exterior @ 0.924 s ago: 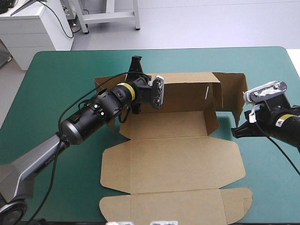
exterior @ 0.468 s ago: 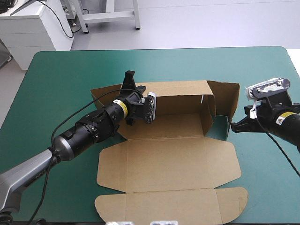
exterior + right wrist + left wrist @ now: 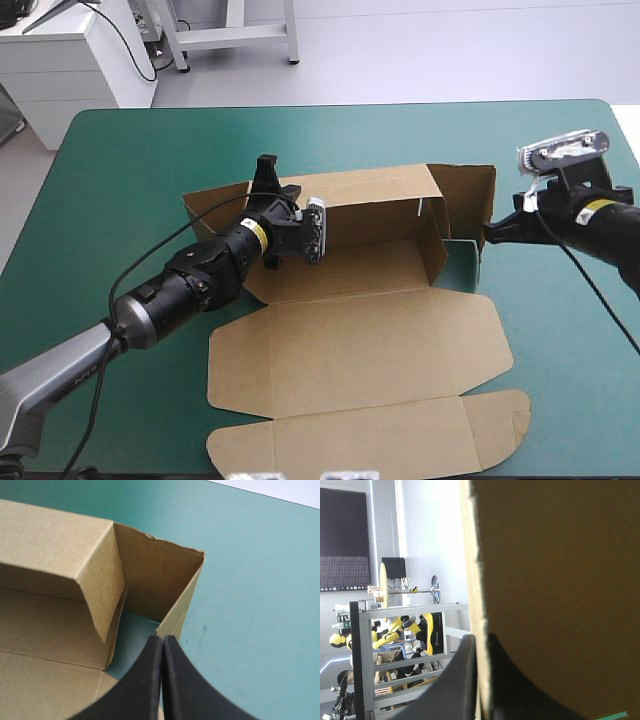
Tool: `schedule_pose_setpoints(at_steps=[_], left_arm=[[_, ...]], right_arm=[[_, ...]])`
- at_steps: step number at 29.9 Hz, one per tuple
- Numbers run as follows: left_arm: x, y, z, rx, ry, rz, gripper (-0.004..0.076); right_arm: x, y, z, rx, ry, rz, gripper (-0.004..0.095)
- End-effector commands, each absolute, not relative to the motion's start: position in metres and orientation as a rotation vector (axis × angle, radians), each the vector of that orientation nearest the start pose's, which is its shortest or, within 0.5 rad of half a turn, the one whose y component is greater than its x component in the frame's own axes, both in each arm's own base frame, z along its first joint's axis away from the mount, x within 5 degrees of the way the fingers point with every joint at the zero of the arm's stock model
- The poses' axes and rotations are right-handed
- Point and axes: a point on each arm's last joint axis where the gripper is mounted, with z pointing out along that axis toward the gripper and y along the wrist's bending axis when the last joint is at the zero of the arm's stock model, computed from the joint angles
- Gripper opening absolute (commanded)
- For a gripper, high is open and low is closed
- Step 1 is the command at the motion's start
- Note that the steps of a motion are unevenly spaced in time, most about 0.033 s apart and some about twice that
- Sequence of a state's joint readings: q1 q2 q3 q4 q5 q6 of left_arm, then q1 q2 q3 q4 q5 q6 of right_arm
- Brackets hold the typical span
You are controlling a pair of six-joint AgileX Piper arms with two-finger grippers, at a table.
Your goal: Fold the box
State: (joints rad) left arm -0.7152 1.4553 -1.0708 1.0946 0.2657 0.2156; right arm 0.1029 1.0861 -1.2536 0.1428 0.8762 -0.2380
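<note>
Teal-green cover over the bench (image 3: 130,160), with the brown box (image 3: 350,340) near its middle, partly erected. The rear wall (image 3: 375,195) is raised and the right side wall (image 3: 434,240) is upright. The outer end flap (image 3: 470,205) stands beyond that wall, with a strip of cover showing between the two. The lid panel and tuck flap (image 3: 370,440) lie flat toward the near edge.

The left end effector (image 3: 265,172) is clamped on the left end of the rear wall. In the left wrist view its black fingers (image 3: 462,680) are all but together, with the board's edge running between them. The right end effector (image 3: 489,232) has its fingers together in one pointed arch, with the tip at the outer edge of the end flap. Contact there cannot be confirmed.

Step in hand, as judged: squaring the walls at the right corner. The next move likely calls for the end flap to swing inward against the side wall while the left grip steadies the rear wall. Otherwise the sheet may slide.

Hidden: the box's left corner, behind the left arm. Board fills most of the left wrist view, so the depth of that grip cannot be made out.
</note>
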Motion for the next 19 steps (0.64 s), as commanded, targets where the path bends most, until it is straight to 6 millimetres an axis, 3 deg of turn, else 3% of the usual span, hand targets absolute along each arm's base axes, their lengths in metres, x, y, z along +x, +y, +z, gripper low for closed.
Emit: schedule_pose_setpoints(at_steps=[1,11,19], left_arm=[[0.260,-0.197,0.331,1.592,1.178,0.627,-0.0008],[0.258,-0.197,0.325,1.611,1.168,0.629,-0.0008],[0.258,-0.196,0.325,1.608,1.173,0.628,-0.0008]], right_arm=[[0.231,0.032,0.449,-0.287,2.055,0.100,-0.0019],[0.316,0.042,0.450,-0.273,2.208,0.141,-0.0020],[0.381,0.049,0.426,-0.240,2.354,0.186,-0.0021]])
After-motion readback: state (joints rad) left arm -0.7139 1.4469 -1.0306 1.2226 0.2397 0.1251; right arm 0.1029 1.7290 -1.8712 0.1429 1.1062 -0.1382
